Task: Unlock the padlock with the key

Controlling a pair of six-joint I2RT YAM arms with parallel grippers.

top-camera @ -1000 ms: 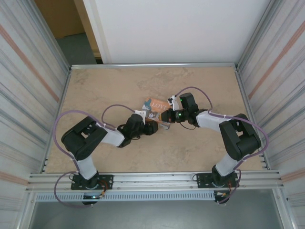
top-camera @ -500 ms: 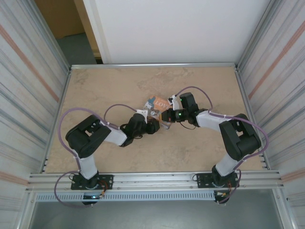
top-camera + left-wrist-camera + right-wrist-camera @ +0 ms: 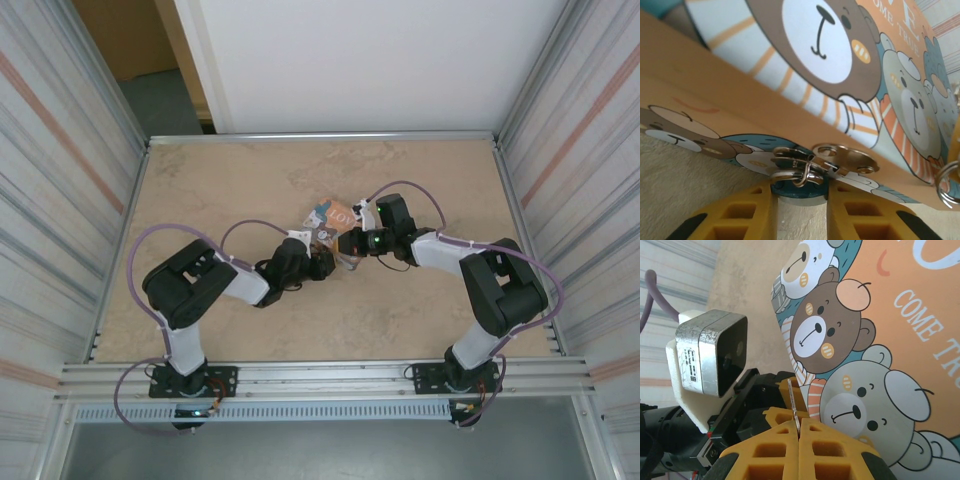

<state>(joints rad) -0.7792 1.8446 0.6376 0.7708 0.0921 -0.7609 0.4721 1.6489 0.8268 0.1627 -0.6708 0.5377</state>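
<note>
A bear-print box [image 3: 805, 75], orange with "LOVE" lettering, lies flat at the table's middle [image 3: 336, 213]. In the left wrist view a small teal, silver-rimmed padlock [image 3: 799, 194] sits at the box's lower edge. My left gripper [image 3: 800, 210] is closing on it, one yellow finger on each side. A key ring [image 3: 792, 170] and a flat silver key head [image 3: 847, 157] lie on top of the lock. My right gripper [image 3: 798, 432] is shut on a thin key blade [image 3: 792, 402], seen edge-on and pointing toward the left gripper. Both grippers meet beside the box [image 3: 335, 255].
The left wrist camera housing [image 3: 712, 357] sits close in front of the right fingers. Another metal ring [image 3: 946, 181] hangs at the box's right edge. Bare marbled tabletop [image 3: 220, 190] surrounds the box, and metal walls [image 3: 60, 200] enclose the sides.
The left gripper has moved right, closer to the right gripper. The box has turned and shifted slightly toward the back right. The right arm has hardly moved.
</note>
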